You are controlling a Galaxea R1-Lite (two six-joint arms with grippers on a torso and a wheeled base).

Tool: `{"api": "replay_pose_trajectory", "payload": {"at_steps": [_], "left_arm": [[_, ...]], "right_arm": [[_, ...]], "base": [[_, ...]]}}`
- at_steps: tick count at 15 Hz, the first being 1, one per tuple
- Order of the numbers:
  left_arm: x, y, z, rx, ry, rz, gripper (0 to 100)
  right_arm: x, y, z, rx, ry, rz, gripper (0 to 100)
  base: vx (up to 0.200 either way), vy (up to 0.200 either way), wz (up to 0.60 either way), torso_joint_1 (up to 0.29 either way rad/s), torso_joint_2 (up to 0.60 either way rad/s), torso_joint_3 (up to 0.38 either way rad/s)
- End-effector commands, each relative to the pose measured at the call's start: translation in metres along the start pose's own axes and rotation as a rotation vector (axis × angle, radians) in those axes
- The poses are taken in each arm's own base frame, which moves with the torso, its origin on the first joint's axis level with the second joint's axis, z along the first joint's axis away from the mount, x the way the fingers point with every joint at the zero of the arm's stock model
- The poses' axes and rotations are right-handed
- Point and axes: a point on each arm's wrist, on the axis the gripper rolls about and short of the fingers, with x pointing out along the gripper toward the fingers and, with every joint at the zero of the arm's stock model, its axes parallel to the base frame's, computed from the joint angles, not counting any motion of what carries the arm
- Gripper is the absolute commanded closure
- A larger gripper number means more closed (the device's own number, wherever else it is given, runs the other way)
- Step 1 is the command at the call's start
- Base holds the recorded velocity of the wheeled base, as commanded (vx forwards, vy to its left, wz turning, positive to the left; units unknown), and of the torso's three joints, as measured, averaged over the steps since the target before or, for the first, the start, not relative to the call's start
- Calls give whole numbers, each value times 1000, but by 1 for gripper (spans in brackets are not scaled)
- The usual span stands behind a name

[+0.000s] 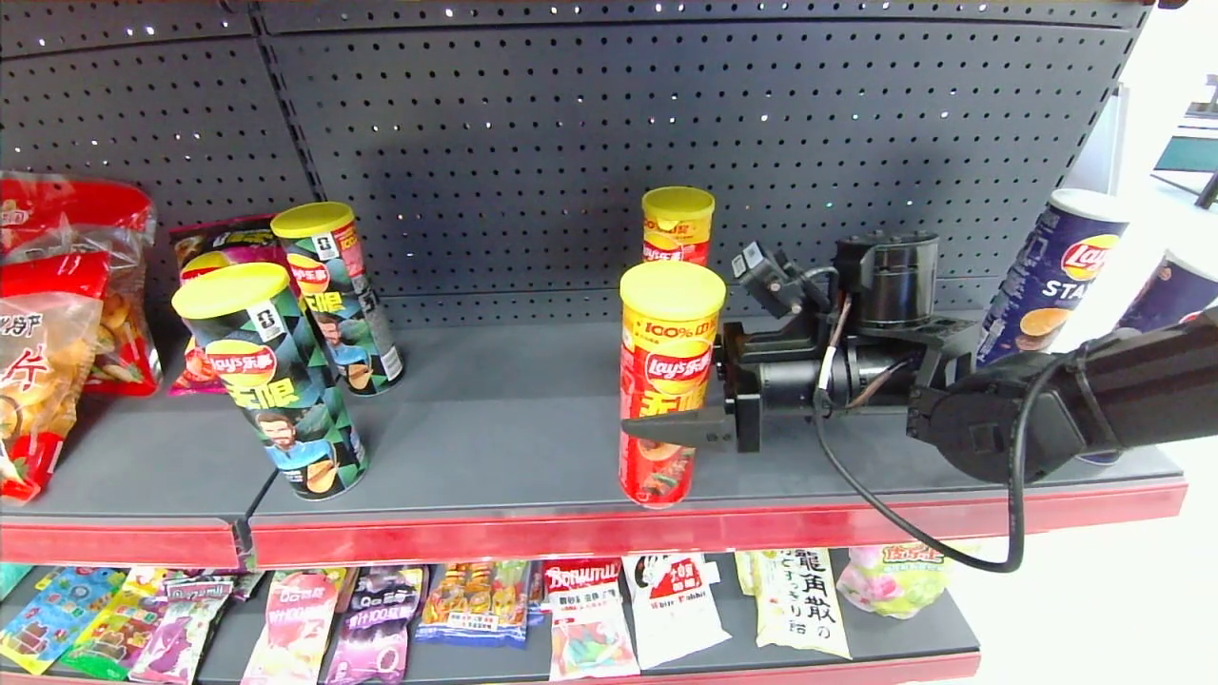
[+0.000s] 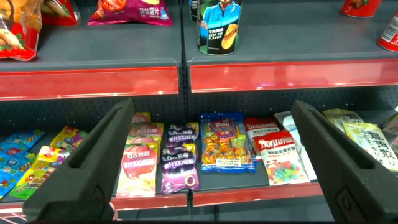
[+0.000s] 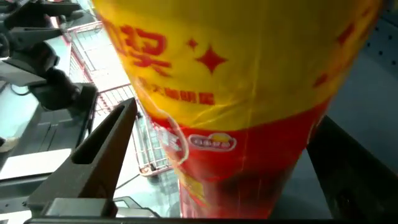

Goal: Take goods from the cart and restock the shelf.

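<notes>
A red chips can with a yellow lid (image 1: 671, 333) stands upright near the front edge of the upper shelf (image 1: 495, 428). My right gripper (image 1: 668, 420) comes in from the right and is starting to close around the can's middle, one finger (image 1: 677, 428) crossing its front. The right wrist view has the can (image 3: 249, 87) between the fingers, and the wire cart (image 3: 146, 146) lies far below. My left gripper (image 2: 211, 109) hangs open with nothing in it, facing the lower shelf's snack bags (image 2: 227, 143).
A second red can (image 1: 677, 225) stands behind the first one. Two green cans (image 1: 271, 381) (image 1: 338, 295) stand at the left, with red snack bags (image 1: 57, 314) beyond them. Blue cans (image 1: 1051, 276) stand at the right end. The shelf has a red front lip (image 1: 457, 538).
</notes>
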Motion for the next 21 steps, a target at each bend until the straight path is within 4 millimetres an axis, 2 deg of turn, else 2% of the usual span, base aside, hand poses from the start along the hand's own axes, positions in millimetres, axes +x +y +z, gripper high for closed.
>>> {"api": "replay_pose_trajectory", "payload": {"at_steps": [1,4,7,9,12,14,17,21], "left_arm": [[0,0,0,0,0,0,0],[0,0,0,0,-1,0,0],[0,0,0,0,0,0,0],[0,0,0,0,-1,0,0],[0,0,0,0,-1,0,0],[0,0,0,0,0,2,0],[0,0,0,0,0,0,0],[0,0,0,0,0,0,0]], "right_arm": [[2,0,-1,2,4,-3,100],[0,2,-1,1,4,-3,100],[-10,9,16,-38,-24,-36,100],[-19,16,26,-46,-24,-152,100],[-27,27,18,-19,24,-286,100],[-23,34,18,-10,17,-328,100],[-5,44,24,21,-62,-352,100],[-3,47,11,37,-36,-353,100]], "base": [[0,0,0,0,0,0],[0,0,0,0,0,0],[0,0,0,0,0,0],[0,0,0,0,0,0],[0,0,0,0,0,0],[0,0,0,0,0,0],[0,0,0,0,0,0],[0,0,0,0,0,0]]}}
